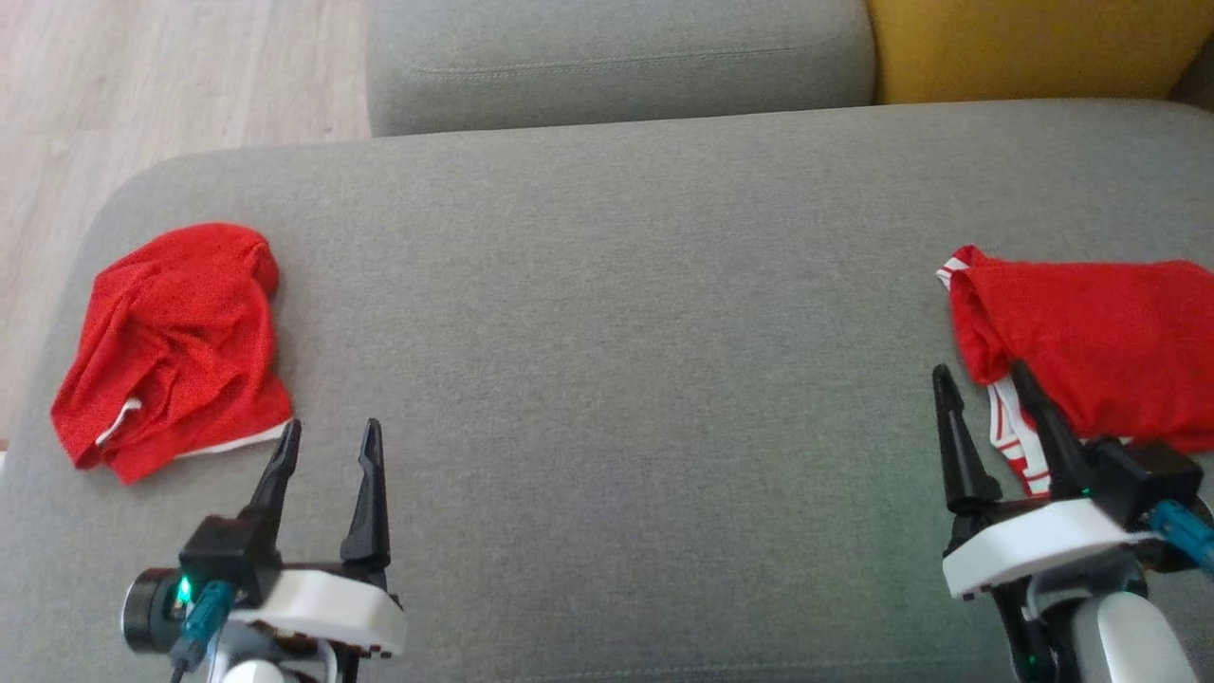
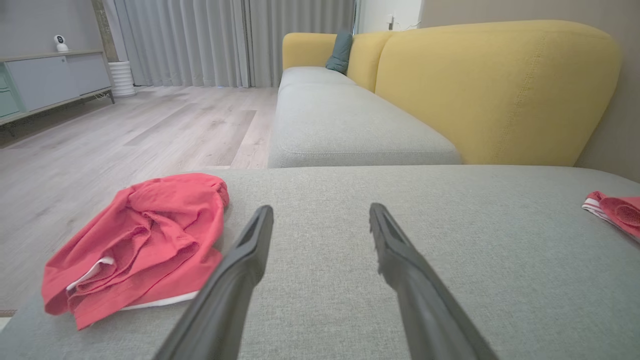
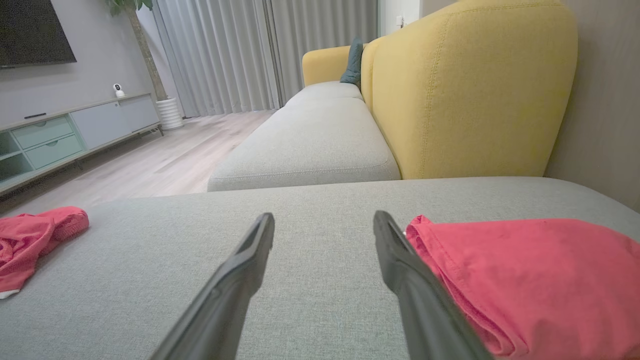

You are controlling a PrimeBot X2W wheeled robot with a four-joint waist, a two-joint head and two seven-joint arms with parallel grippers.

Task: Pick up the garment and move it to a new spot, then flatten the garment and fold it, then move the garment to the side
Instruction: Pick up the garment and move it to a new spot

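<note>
My left gripper point(image 1: 330, 427) hangs low over the grey cushion point(image 1: 616, 332) with its jaws spread wide and nothing between them, and my right gripper point(image 1: 979, 370) is just as wide and just as empty. I judge both are held apart and low because no grasp has begun. From my left fingers, the crumpled red garment point(image 1: 171, 341) lies at about ten o'clock, just beside the fingertips but apart from them. It is bunched in loose folds with a white hem showing, close to the cushion's left edge. I take it for the piece to pick up, since it lies unflattened. From my right fingers, a second red garment point(image 1: 1091, 341) lies at about two o'clock. It looks flatter, as if already folded and set aside, with striped trim by my outer finger. I cannot tell whether that finger touches it. The cushion carries the two garments well apart, with bare fabric between them. At one o'clock stands the yellow backrest point(image 1: 1034, 47), and at eleven the wooden floor point(image 1: 142, 76).
</note>
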